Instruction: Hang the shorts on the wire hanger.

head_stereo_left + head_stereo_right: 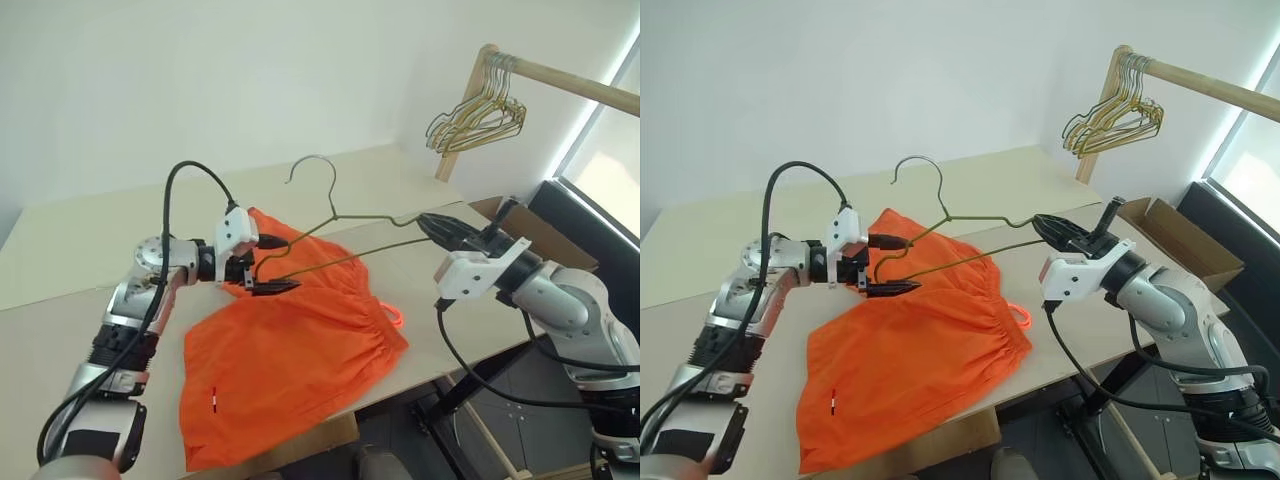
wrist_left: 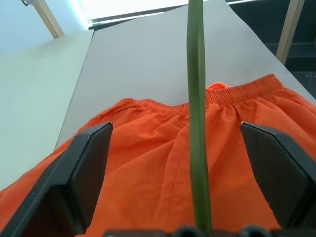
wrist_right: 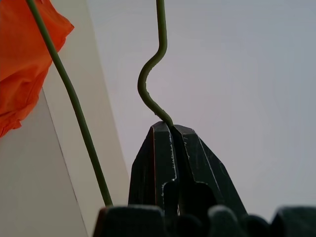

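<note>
Centre frame, the right claw (image 1: 432,226) is clamped on the thin olive-grey wire hanger (image 1: 345,238). The left claw (image 1: 262,264) gapes around its far corner, above limp, slippery orange fabric shorts (image 1: 290,355) on the tabletop (image 1: 60,330); close the left claw on the hanger's corner.
</note>
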`<action>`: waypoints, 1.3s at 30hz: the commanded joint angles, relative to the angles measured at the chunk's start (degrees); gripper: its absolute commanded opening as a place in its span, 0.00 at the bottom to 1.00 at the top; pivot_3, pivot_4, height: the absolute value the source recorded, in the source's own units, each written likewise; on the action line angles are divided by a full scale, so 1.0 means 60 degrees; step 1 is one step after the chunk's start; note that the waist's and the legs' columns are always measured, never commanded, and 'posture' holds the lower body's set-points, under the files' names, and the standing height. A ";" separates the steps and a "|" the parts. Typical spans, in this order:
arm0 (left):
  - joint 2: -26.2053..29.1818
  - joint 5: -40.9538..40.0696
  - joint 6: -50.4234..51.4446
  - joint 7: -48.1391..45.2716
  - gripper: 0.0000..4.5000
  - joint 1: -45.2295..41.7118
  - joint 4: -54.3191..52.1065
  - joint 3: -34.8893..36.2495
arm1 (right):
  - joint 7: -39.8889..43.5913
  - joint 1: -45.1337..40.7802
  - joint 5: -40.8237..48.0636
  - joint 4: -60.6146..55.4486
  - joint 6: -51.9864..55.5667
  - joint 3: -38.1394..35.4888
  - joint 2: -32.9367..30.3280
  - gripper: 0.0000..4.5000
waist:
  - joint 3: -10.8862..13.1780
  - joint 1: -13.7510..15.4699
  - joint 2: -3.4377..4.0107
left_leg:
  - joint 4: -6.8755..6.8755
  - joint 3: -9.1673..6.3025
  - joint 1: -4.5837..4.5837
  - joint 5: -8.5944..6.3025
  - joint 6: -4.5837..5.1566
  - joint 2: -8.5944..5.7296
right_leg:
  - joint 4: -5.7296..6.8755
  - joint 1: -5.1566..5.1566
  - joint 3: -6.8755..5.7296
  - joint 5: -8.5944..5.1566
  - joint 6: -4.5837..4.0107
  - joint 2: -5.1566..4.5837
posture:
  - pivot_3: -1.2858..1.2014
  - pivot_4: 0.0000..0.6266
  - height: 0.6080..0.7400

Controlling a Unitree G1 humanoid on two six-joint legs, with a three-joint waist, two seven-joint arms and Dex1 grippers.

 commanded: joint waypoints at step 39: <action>0.0796 -0.0520 0.1808 -0.1753 0.01 -0.0628 -0.0490 -0.0434 | 0.0146 0.0132 0.0244 -0.0855 0.0202 -0.0620 -0.0006 0.00 | 0.0000 -0.0037 0.0001 | 0.0002 0.0001 0.0002 0.0000 0.0000 0.0001 | 0.0000 0.0004 -0.0001 0.0000 0.0000 0.0003 | 0.46 0.00 1.00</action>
